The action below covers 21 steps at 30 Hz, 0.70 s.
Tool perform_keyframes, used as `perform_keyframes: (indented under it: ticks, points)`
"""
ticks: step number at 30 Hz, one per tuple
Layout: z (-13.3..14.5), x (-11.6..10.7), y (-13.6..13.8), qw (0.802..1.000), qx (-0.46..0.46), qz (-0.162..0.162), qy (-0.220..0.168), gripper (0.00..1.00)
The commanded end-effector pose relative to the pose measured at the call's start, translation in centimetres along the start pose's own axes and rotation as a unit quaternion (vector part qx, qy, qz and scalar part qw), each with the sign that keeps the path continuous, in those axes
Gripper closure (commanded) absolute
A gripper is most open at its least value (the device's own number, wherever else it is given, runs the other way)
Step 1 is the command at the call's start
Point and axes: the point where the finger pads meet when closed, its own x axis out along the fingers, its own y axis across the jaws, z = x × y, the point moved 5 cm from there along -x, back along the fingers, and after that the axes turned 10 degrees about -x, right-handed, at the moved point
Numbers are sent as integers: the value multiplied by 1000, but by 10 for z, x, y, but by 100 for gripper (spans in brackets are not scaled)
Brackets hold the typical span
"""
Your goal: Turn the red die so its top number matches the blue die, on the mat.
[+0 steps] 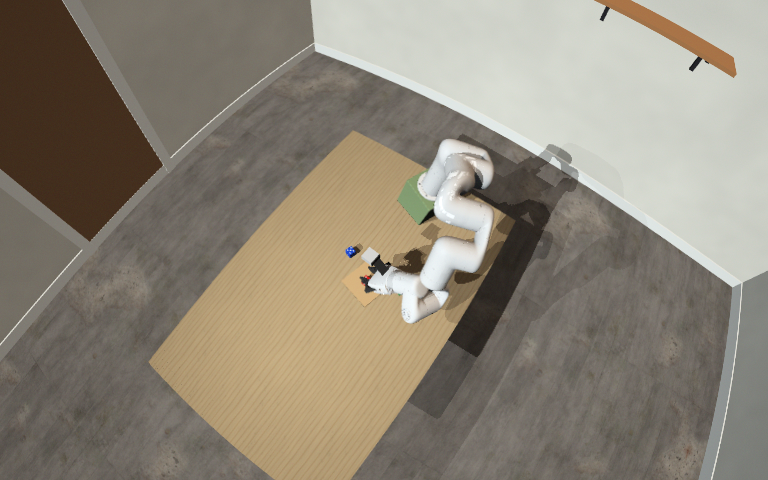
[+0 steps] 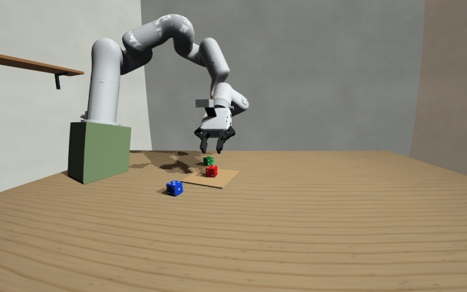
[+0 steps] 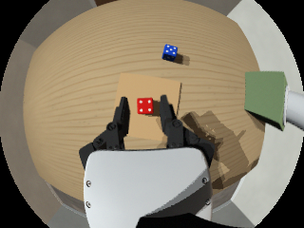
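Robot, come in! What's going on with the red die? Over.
Gripper open, empty, hovering above red die. Die flat on mat, untouched. Green die close behind mat; blue die apart.

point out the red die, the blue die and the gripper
small red die (image 3: 144, 105), wrist view, its top face
small blue die (image 2: 174, 188), exterior view, its front face
black-fingered gripper (image 2: 211, 150), exterior view, midway between fingertips
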Motion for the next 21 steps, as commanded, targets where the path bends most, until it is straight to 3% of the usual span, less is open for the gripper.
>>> perform_keyframes:
  ticks: [1,21]
  points:
    - [1,1,-1,1000,1,-1,0,53]
    - [22,22,-5,1000,1,-1,0,53]
